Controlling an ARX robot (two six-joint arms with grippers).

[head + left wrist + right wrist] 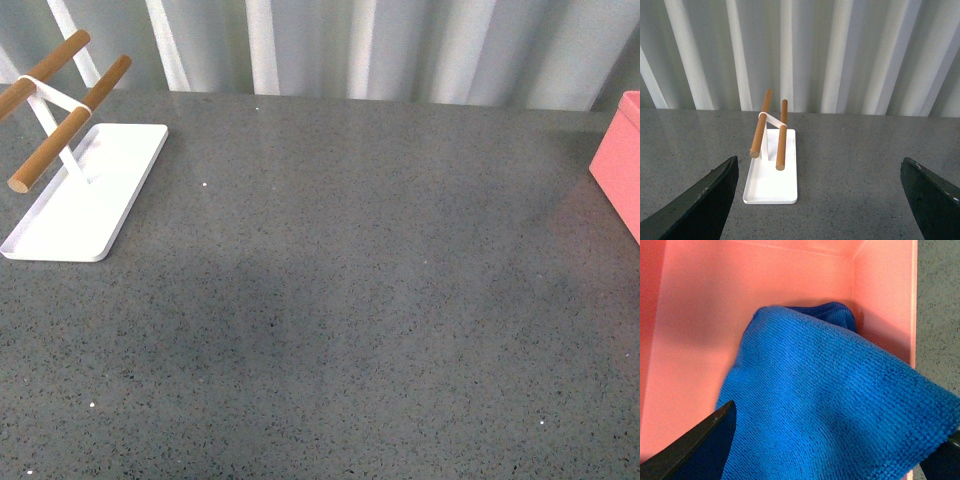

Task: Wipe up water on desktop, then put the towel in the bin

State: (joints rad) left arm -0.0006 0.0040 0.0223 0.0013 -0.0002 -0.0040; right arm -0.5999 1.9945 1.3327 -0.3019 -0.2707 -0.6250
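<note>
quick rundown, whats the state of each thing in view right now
towel: bunched, hanging into the bin, one corner over its rim
bin: open-topped, towel partly inside
desktop: no puddle visible
white tray: flat on the desktop, its wooden rods bare
left gripper: open, empty
right gripper: over the bin; open

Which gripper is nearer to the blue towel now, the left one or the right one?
The right. The right gripper hangs directly over the towel inside the bin. The left gripper faces the white tray with wooden rods, with no towel in its view.
</note>
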